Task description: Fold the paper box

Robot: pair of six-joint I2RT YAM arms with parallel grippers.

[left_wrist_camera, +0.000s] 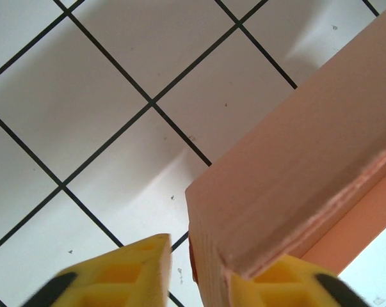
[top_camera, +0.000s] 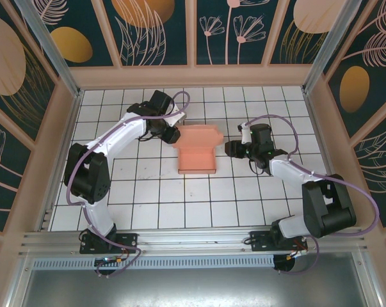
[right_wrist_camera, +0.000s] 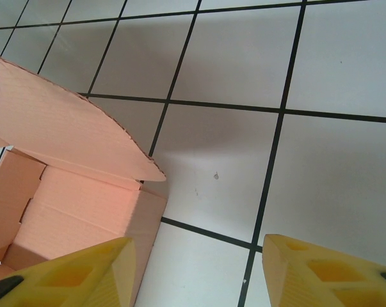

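The paper box (top_camera: 198,152) sits mid-worktop (top_camera: 244,204) as a part-formed, uncovered tray with its lid flap (right_wrist_camera: 71,125) raised at the far end; the walls appear set, so the step in hand is judged to be closing the lid. The left tool (top_camera: 173,135) straddles the left end of the raised lid flap, jaws slightly parted and one finger clear of the card, hence released; the right tool (top_camera: 232,150) hovers just beside the right wall, spread wide and empty. The next move probably calls for steadying the tray while the flap is pressed down along its crease.
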